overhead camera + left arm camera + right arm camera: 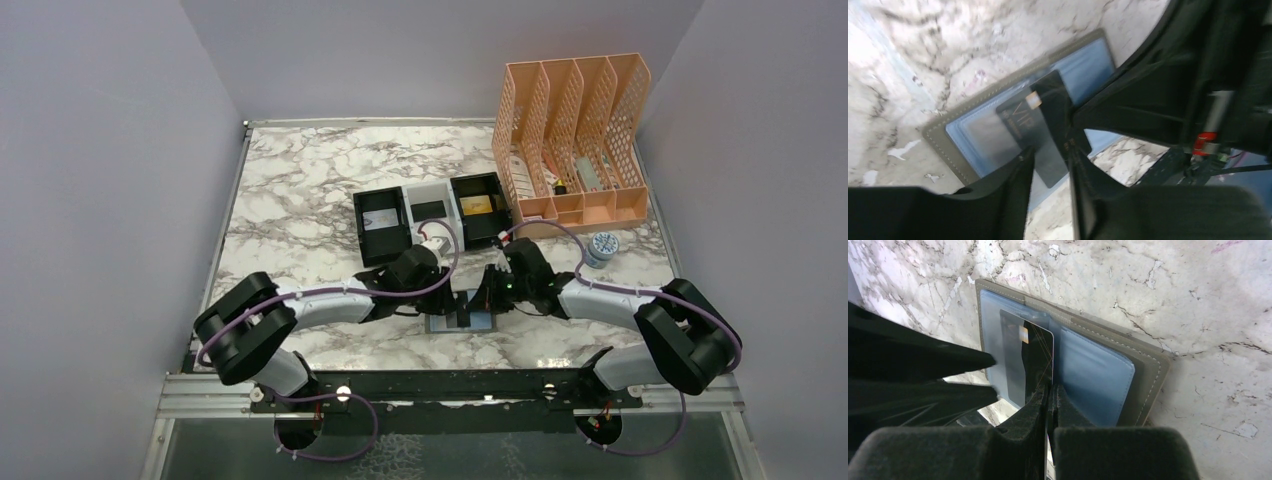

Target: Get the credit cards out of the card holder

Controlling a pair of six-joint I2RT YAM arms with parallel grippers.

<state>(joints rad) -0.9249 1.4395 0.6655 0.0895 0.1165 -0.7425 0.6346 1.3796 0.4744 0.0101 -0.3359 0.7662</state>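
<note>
The card holder (483, 322) lies open on the marble between both arms, grey-taupe outside and blue-grey inside (1098, 370) (963, 130). A dark credit card (1035, 355) (1043, 115) with a gold chip sticks partly out of its left panel, near the fold. My right gripper (1050, 387) (487, 300) is shut on that card's near edge. My left gripper (1050, 150) (455, 305) is open over the holder's near edge, its fingers either side of the card's end without pinching it. In the right wrist view the left fingers (963, 360) reach the left panel.
A black-and-white three-compartment tray (430, 195) stands just behind the grippers; a gold-yellow card (478, 205) lies in its right compartment and a pale card (380, 222) in its left. A peach mesh file rack (575, 140) is at the back right, with a small jar (603, 247) before it.
</note>
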